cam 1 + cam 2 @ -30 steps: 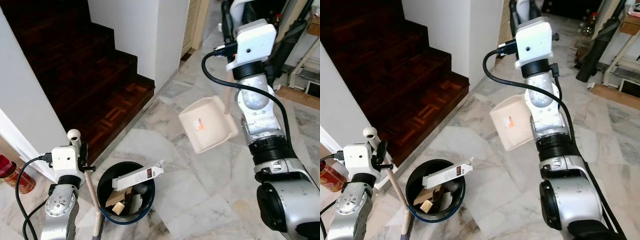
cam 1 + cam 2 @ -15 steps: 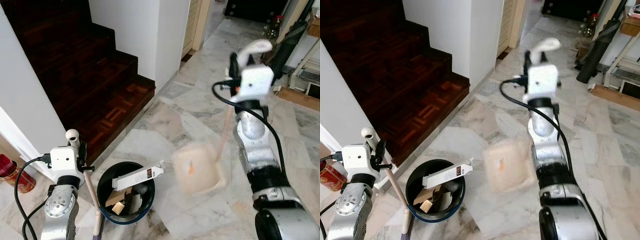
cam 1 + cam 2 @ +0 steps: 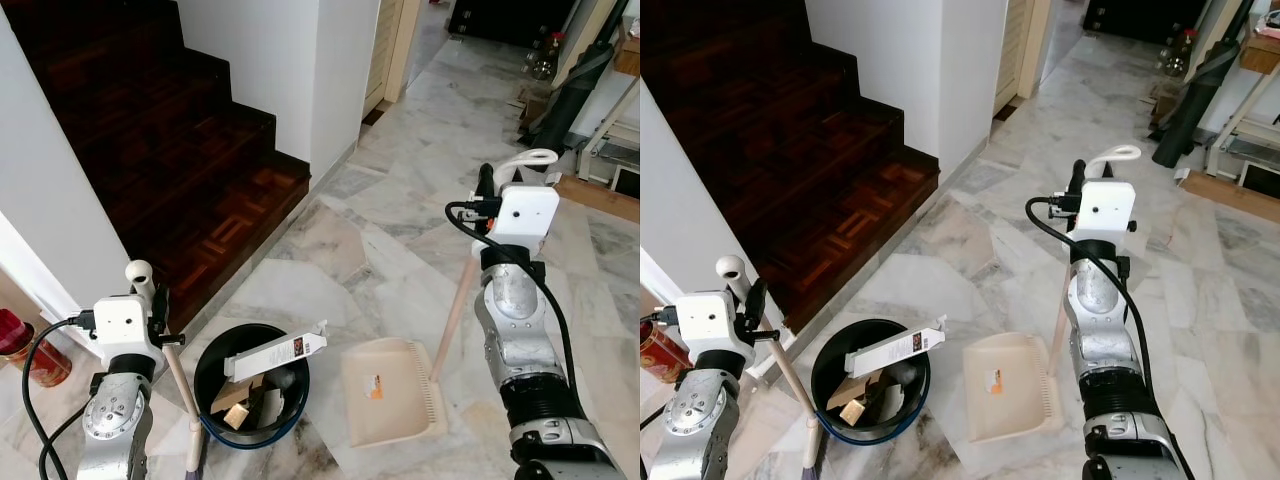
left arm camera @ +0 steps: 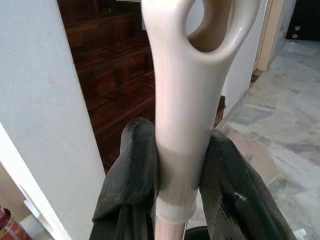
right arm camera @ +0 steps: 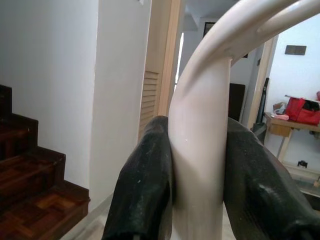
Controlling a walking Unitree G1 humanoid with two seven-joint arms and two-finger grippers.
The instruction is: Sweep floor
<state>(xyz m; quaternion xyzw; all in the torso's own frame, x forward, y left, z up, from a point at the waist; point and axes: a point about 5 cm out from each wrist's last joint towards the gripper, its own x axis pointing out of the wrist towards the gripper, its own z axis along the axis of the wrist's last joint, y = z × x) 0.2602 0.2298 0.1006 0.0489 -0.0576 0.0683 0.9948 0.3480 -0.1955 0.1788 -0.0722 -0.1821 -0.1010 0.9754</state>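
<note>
Dustpan set back down by the bin

The right gripper (image 5: 197,165), clamped on the dustpan (image 3: 390,390) handle, has lowered it from mid-air onto the floor just beside the bin (image 3: 250,385). Emptying looks finished. The left gripper (image 4: 180,170) grips the broom (image 3: 178,385).

Two silver jointed metal arms (image 3: 518,340), white boxy wrist camera housings (image 3: 527,213), looping black cables (image 3: 42,350), long matte-black rubbery fingers (image 4: 132,165).

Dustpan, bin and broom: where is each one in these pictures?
dustpan (image 3: 385,395), left eye view, on its flat tray.
bin (image 3: 213,360), left eye view, on its black rim.
broom (image 4: 187,100), left wrist view, on its cream handle top.
</note>
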